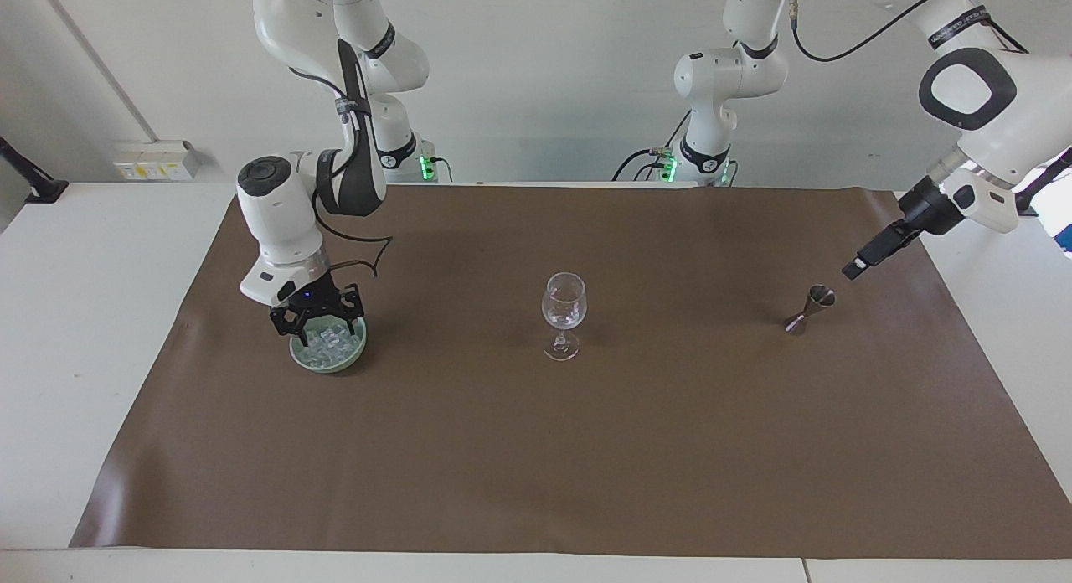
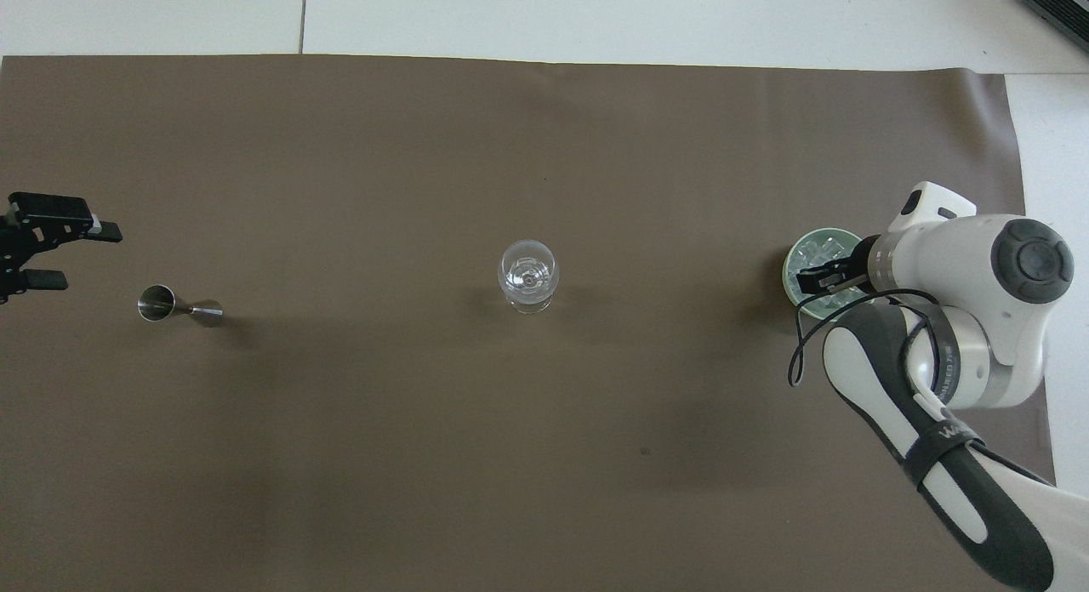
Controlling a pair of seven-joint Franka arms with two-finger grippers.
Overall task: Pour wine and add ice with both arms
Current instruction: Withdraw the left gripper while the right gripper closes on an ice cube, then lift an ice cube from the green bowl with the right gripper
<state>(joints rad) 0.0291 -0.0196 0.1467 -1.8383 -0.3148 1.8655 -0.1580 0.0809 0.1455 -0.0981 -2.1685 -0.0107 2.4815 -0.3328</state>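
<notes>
The right arm (image 1: 276, 206) bends down steeply at its end of the table, and the right gripper (image 1: 318, 318) hangs just over the green bowl (image 1: 328, 355), its fingers spread wide above the ice (image 1: 331, 340) that lies inside the bowl. The left arm (image 1: 971, 89) reaches in from above; the left gripper (image 2: 76, 253) is in the air over the mat edge near the metal jigger (image 1: 811, 308), with its fingers apart and nothing between them. The wine glass (image 1: 563, 313) stands upright in the middle of the brown mat (image 1: 586, 449), well apart from both the bowl and the jigger. Much bare mat lies around the glass. Small lettering on the arms cannot be read.
</notes>
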